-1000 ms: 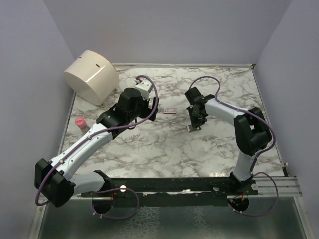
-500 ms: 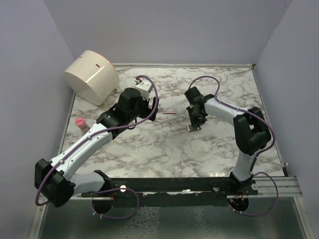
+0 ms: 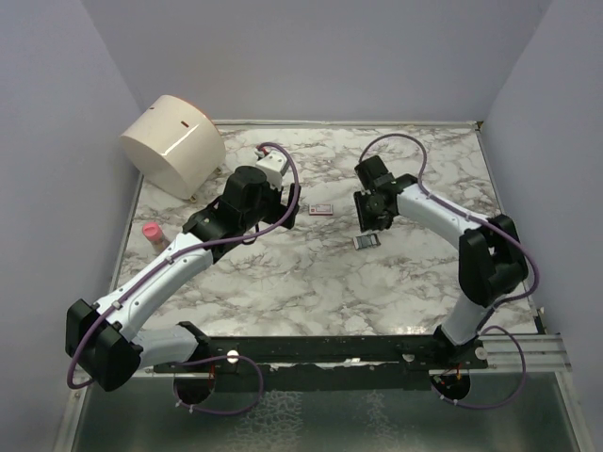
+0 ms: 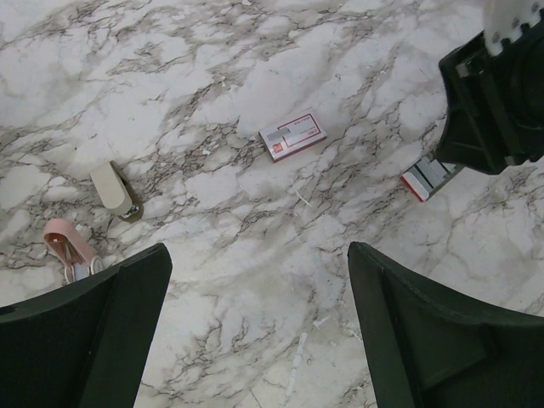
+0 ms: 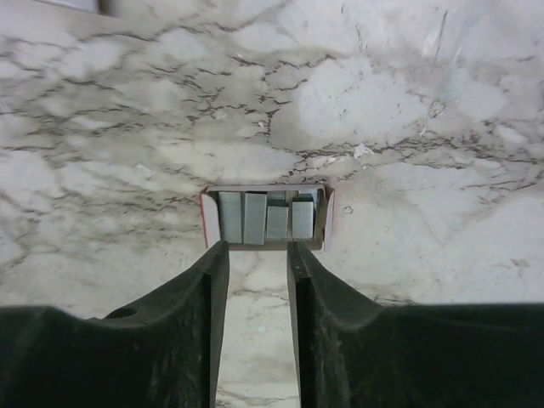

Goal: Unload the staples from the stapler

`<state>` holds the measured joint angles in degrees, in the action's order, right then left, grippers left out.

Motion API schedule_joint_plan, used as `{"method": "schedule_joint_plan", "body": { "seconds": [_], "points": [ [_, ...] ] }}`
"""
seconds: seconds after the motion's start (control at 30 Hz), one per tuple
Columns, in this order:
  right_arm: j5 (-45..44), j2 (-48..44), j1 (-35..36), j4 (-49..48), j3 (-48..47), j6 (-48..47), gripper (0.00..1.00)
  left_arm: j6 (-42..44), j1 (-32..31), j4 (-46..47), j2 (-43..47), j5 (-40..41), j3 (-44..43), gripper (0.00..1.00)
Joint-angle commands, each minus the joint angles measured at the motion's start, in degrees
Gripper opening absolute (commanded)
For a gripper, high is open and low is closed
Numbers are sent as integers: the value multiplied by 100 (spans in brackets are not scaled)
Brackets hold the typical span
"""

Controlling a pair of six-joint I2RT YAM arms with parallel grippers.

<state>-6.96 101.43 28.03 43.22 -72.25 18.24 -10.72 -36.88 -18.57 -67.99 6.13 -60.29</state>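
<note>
The grey-veined marble table carries everything. At its far left corner a big cream drum-shaped object lies on its side. The left arm stretches diagonally toward the middle. Its left gripper hangs above the table with its 2 fingers spread wide and nothing between them. The right arm bends in from the right side. Its right gripper points down with only a narrow gap between its fingers. It holds nothing and hovers over the open staple box.

That red-edged box lies flat near the table's middle, with grey staple strips side by side in it. A closed staple box lies a little to its left, apart from it. A pink cylinder-like item stands near the left edge.

In the left wrist view the pink stapler lies on the marble left of the closed box, some metal showing at one end. A small beige object lies near it, not touching.
</note>
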Motion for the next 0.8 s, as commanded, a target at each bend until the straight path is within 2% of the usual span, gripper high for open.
{"method": "schedule_joint_plan", "body": {
  "seconds": [0.0,0.13,0.2,0.27,0.37,0.43,0.5,0.57,0.7,0.77],
  "points": [
    [387,-963,-105,-727,55,-554,40,58,-38,53,-66,-31,62,88],
    [1085,-1642,-105,-2038,776,-1468,52,47,59,156,-197,-288,119,89],
    [1468,-1793,-113,-2446,939,-1750,62,-5,159,229,-274,-472,160,89],
    [2027,-1778,-114,-2759,1074,-2363,66,-45,251,286,-391,-654,193,89],
    [3096,-1747,-114,-3077,1398,-3788,70,-138,442,375,-609,-943,222,90],
    [3958,-1945,-114,-3370,1827,-5115,74,-241,559,408,-799,-1161,214,90],
    [4246,-2180,-118,-3453,2169,-6142,85,-353,644,429,-1006,-1392,164,90],
    [4307,-2252,-221,-3635,2273,-6333,93,-494,671,371,-1255,-1615,9,91],
    [4342,-1932,-384,-2802,1905,-6939,92,-855,694,233,-1892,-2031,-455,91],
    [4507,-1807,-636,-3057,1967,-6915,92,-1078,724,240,-2286,-2219,-693,91]
  ]
}}
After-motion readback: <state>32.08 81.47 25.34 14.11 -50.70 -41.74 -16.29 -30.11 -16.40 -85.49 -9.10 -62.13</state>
